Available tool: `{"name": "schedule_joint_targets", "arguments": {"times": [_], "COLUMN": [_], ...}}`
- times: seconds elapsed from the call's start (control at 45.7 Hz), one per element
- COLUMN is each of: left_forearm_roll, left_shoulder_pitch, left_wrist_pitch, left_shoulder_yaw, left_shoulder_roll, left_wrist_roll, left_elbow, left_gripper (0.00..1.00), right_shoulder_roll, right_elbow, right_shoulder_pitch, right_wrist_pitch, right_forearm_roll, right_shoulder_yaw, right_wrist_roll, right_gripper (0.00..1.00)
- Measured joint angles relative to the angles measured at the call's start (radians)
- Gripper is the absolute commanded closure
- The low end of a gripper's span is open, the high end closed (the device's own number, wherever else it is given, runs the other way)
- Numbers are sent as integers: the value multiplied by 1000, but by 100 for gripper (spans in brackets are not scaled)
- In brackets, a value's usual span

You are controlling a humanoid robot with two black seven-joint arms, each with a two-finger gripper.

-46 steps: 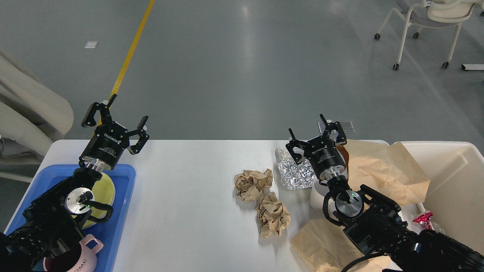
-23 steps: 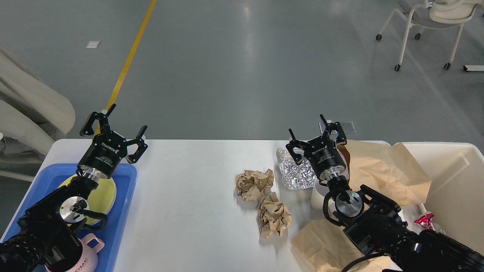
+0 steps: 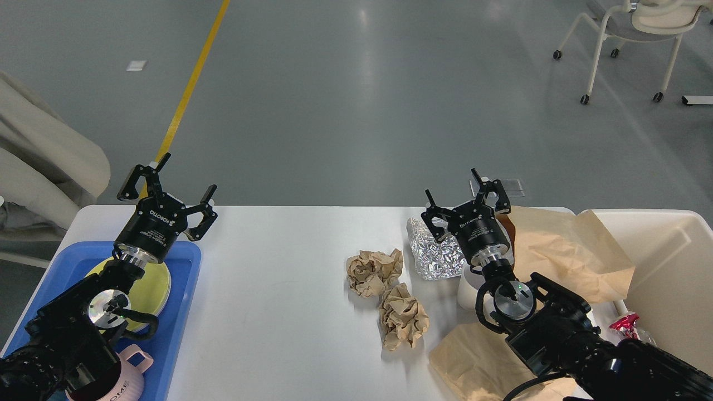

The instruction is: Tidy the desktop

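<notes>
The white desktop (image 3: 278,278) spans the lower view. On it lie two crumpled brown paper balls (image 3: 374,271) (image 3: 403,316), a crumpled silver foil sheet (image 3: 434,253), a white cup (image 3: 468,287) partly hidden by my right arm, and flat brown paper sheets (image 3: 562,250) (image 3: 479,362). My left gripper (image 3: 167,192) is open and empty above the far end of the blue tray (image 3: 178,312). My right gripper (image 3: 467,203) is open and empty above the foil's far edge.
The blue tray holds a yellow-green plate (image 3: 150,287) and a pink mug (image 3: 125,379). A cream-white bin (image 3: 663,262) stands at the right with a red wrapper (image 3: 623,323) by its near side. A wheeled chair (image 3: 629,33) stands far back on the floor.
My left arm has drawn slightly left and back over the tray, uncovering more of the yellow-green plate. The right arm has not moved.
</notes>
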State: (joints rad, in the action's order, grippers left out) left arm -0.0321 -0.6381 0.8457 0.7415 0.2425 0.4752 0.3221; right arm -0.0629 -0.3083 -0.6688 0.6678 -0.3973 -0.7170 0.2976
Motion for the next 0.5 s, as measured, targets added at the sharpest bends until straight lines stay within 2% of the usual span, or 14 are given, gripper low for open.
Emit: {"name": "schedule_joint_targets", "arguments": {"times": [0.372, 0.503], "left_forearm_roll": [0, 0], "left_shoulder_pitch": [0, 0], "left_wrist_pitch": [0, 0], "left_shoulder_yaw": [0, 0], "left_shoulder_roll": [0, 0], "left_wrist_roll": [0, 0], "left_elbow": [0, 0], "left_gripper": [0, 0], "right_shoulder_roll": [0, 4], "right_elbow": [-2, -31], "right_shoulder_pitch": [0, -22], "right_wrist_pitch": [2, 31], "right_forearm_roll": [0, 3], "right_shoulder_yaw": [6, 16], "right_wrist_roll": [0, -4], "right_gripper": [0, 0]}}
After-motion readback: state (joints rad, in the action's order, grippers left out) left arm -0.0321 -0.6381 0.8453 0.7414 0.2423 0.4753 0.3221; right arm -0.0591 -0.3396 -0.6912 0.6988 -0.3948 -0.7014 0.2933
